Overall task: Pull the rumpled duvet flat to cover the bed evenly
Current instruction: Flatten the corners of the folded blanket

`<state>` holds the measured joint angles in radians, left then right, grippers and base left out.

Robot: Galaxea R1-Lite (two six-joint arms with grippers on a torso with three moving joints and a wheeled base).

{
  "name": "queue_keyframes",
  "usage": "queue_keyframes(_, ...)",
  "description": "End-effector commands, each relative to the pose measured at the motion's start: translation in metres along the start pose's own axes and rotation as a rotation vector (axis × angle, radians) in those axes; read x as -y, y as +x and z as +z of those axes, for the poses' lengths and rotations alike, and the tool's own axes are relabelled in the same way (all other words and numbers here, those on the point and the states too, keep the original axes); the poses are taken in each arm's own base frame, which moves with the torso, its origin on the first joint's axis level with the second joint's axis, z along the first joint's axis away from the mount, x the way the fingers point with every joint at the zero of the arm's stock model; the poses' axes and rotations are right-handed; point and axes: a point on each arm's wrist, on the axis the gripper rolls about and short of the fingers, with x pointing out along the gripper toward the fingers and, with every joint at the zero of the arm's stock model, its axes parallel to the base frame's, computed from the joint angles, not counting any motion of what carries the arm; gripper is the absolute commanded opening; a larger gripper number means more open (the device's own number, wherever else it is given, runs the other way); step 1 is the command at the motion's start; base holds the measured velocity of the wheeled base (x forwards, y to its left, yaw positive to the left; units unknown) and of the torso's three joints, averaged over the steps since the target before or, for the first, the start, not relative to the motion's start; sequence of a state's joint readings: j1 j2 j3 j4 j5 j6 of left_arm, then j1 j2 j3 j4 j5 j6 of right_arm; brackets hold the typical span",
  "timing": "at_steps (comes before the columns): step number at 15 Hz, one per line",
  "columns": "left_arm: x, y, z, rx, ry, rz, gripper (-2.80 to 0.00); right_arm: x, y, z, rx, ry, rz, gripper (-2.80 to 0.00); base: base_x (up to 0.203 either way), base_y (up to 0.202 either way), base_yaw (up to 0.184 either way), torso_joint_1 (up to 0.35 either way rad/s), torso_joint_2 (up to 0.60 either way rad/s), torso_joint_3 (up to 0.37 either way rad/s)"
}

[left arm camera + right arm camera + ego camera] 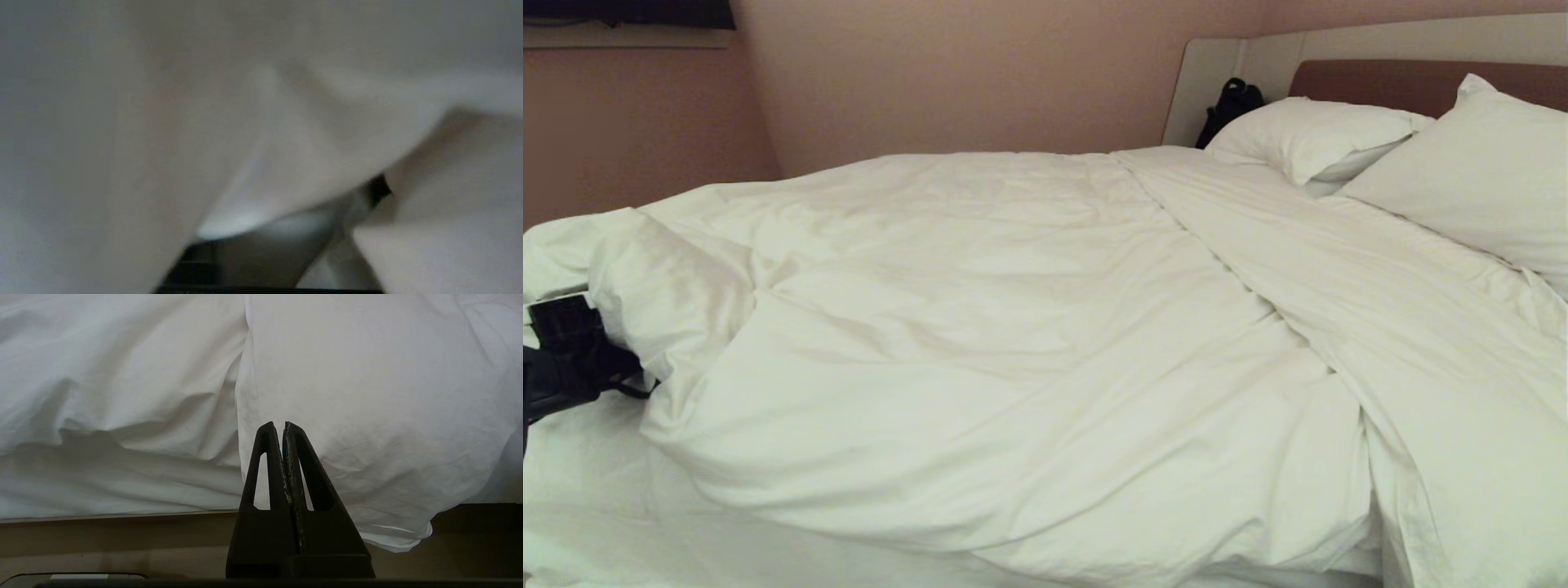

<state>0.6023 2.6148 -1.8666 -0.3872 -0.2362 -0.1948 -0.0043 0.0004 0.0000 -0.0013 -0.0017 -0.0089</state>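
White duvet (1013, 327) corner bunches over the left gripper (572, 351), jaws' grip untellable; right gripper (283, 424) jaws closed, empty.

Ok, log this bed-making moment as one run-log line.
left gripper: at bunched duvet corner, fingers hidden | right gripper: shut, empty, idle beside bed | duvet: rumpled, uneven
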Motion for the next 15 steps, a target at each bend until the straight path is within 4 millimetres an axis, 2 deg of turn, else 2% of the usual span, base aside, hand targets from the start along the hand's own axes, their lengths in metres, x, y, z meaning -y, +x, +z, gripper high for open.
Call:
queue_keyframes(1, -0.001, 0.001, -0.001, 0.0, -0.002, -0.001, -2.8, 0.0, 0.0, 0.0, 0.001, 0.0, 0.0, -2.8, 0.0, 0.0, 0.0, 0.0, 0.0, 0.0)
queue_keyframes(6, 0.001, -0.003, 0.006, 0.014, 0.002, -0.004, -2.8, 0.0, 0.0, 0.0, 0.001, 0.0, 0.0, -2.8, 0.0, 0.0, 0.0, 0.0, 0.0, 0.0)
queue_keyframes(9, 0.003, -0.013, 0.022, 0.048, 0.005, -0.003, -2.8, 0.0, 0.0, 0.0, 0.001, 0.0, 0.001, -2.8, 0.0, 0.0, 0.0, 0.0, 0.0, 0.0)
queue_keyframes(13, 0.013, -0.054, 0.073, 0.12, 0.013, 0.0, -2.8, 0.0, 0.0, 0.0, 0.001, 0.0, 0.0, -2.8, 0.0, 0.0, 0.0, 0.0, 0.0, 0.0)
queue_keyframes(15, 0.022, -0.083, 0.099, 0.138, 0.014, 0.003, -2.8, 0.0, 0.0, 0.0, 0.001, 0.0, 0.0, -2.8, 0.0, 0.0, 0.0, 0.0, 0.0, 0.0)
